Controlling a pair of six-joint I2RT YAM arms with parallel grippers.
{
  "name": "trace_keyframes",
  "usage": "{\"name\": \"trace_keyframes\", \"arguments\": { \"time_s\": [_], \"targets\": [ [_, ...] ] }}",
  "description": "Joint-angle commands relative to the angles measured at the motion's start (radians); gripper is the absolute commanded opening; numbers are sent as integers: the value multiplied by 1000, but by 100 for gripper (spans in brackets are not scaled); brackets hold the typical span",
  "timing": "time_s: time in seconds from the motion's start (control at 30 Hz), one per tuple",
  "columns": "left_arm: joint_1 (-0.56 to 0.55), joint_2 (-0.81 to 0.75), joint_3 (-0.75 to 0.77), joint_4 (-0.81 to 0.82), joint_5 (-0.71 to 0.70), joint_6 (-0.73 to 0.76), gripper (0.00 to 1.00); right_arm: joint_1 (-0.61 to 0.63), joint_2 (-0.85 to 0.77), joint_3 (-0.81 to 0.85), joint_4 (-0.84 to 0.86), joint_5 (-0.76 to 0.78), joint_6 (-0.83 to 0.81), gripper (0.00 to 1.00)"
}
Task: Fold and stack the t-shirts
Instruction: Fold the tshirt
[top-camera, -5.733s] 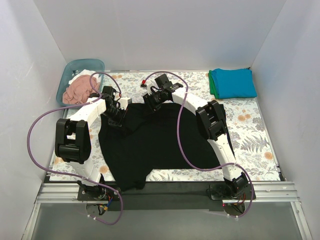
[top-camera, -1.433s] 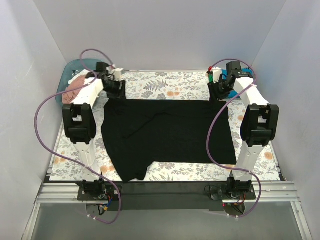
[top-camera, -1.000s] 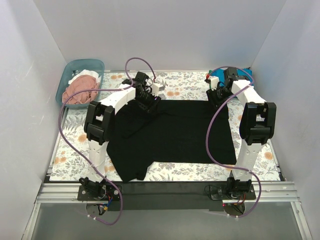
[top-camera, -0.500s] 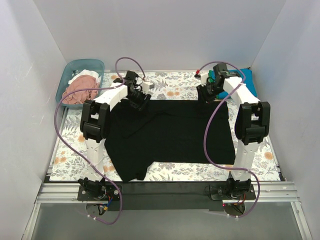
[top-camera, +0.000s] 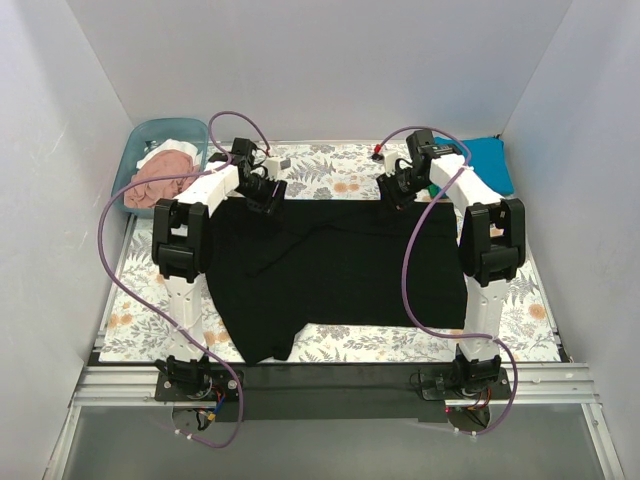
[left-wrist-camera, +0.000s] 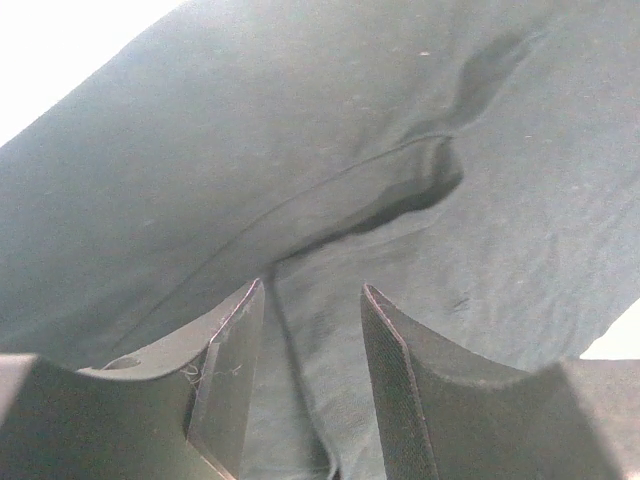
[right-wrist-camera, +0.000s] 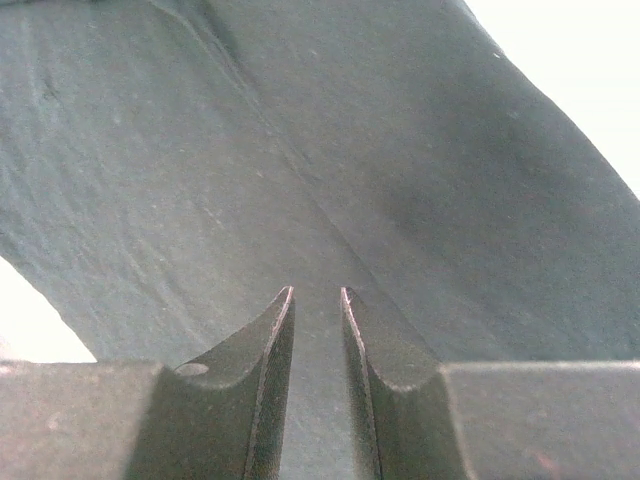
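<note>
Black tee (top-camera: 340, 265) lies spread flat across the middle of the counter (top-camera: 520, 300). Its far hem runs roughly straight w/ a few creases in the upper left part. One sleeve sticks out at approx 7 o'clock, reaching the near edge of the counter.

Both arms reach to the far hem. The left end effector (top-camera: 262, 192) is at approx 11 o'clock on the tee, down at the cloth. In the left wrist view its fingers (left-wrist-camera: 228, 380) stand partway apart w/ a ridge of black fabric running up from the gap. Can't tell if it's actually clamped or just resting there.

The right end effector (top-camera: 398, 190) is at approx 1 o'clock on the hem. In the right wrist view its fingers (right-wrist-camera: 270, 380) are nearly together, only a thin slit between, and a crease of the tee passes to the right of it, so it's not pinched on the cloth.

Teal tub (top-camera: 150, 127) sits in the far left corner, approx 10 o'clock. It holds a crumpled pink tee (top-camera: 160, 182) and a white tee (top-camera: 165, 152) behind it.

Blue tee (top-camera: 490, 165) lies folded at the far right corner, approx 2 o'clock, partly behind the right arm.
</note>
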Motion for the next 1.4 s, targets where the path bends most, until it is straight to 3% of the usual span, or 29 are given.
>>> {"name": "trace_keyframes", "arguments": {
  "time_s": [0.0, 1.37],
  "targets": [
    [-6, 2, 28, -14, 60, -23, 42, -5, -26, -14, 1, 13, -6, 31],
    [-43, 26, -5, -14, -89, 6, 43, -38, -34, -48, -1, 4, -19, 31]
  ]
}}
